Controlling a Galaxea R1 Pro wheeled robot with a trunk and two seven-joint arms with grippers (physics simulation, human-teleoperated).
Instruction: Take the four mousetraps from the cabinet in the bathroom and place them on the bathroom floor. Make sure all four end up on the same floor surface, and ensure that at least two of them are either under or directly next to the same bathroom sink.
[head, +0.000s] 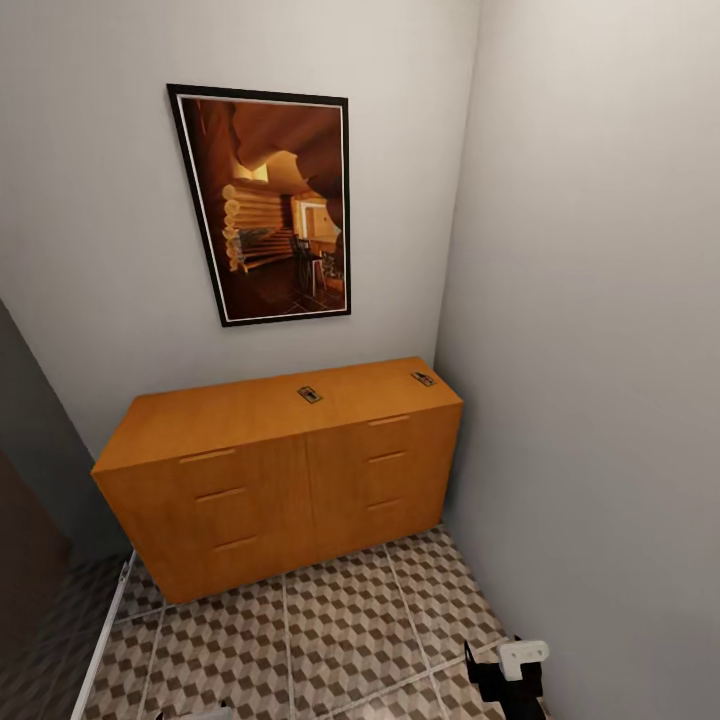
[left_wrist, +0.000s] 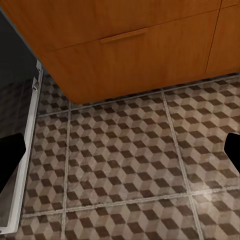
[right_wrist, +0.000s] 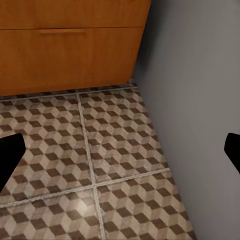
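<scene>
Head camera: high, looking down toward corner, my orange cabinet (head: 285, 470) ahead. Both wrist cameras: low, near cube-patterned floor (left_wrist: 125, 160), facing cabinet base. All three share cabinet front and floor.

Cabinet (head: 280, 470) blocks ahead; floor (head: 340, 630) seemingly clear

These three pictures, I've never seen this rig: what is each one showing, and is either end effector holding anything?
The big picture comes from the robot's head, looking down at an orange cabinet under a framed picture. Two mousetraps lie on its top. The right end effector shows at the bottom edge. The other two pictures come from cameras on the wrists, looking past each end effector's dark fingertips at the patterned tile floor and the cabinet's drawer fronts. Both end effectors are open and empty.
</scene>
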